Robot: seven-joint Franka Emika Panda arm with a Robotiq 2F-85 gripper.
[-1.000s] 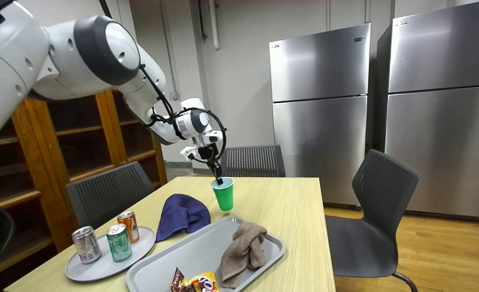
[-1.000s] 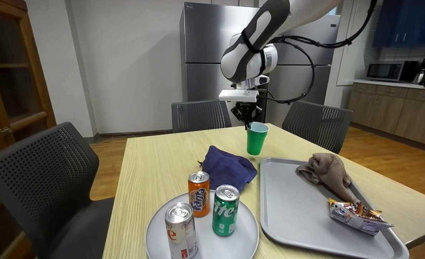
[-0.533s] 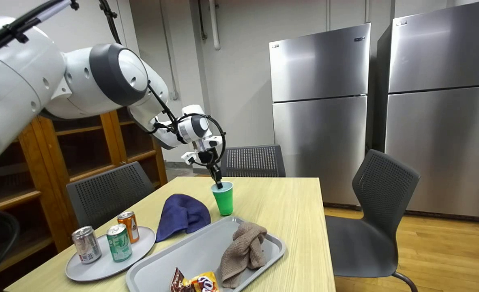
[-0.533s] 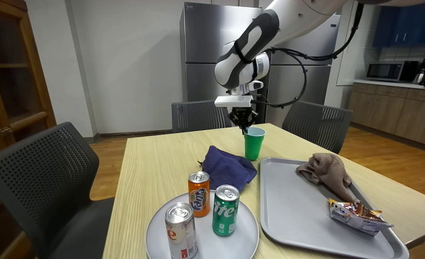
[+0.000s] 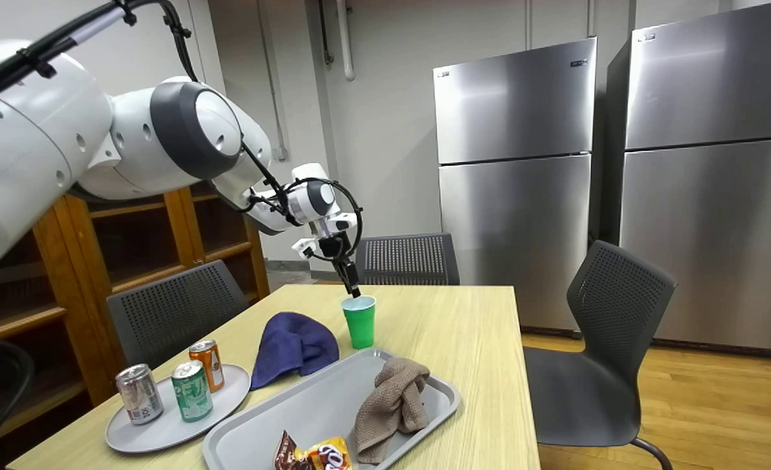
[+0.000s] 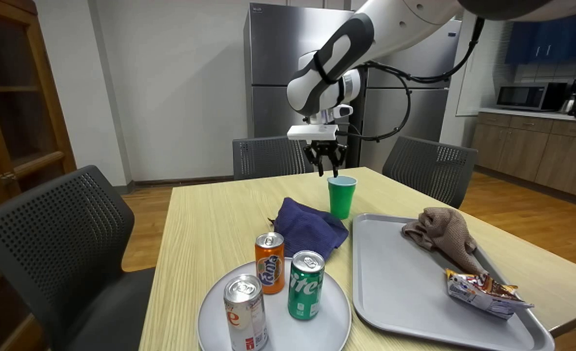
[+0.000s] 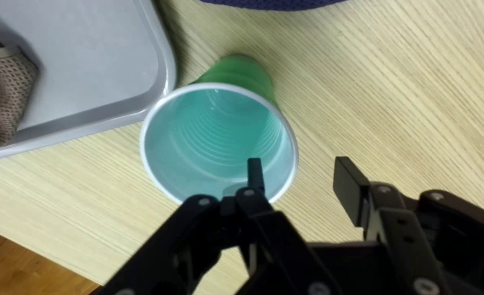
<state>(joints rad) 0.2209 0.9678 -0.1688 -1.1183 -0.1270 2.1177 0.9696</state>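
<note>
spread claw [image 6: 328, 173] above green cup [image 6: 341, 201]

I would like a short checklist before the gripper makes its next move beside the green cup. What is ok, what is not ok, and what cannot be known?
1. Gripper released: ok, the jaws stand apart.
2. Green cup upright: ok, it stands on the table in both exterior views.
3. No finger over the cup's opening: not ok, in the wrist view one overlaps it.
4. No finger touching the cup's rim: cannot tell, the depth is unclear.
5. Cup's base apart from the gray tray: ok, the table shows between them in the wrist view.
</note>
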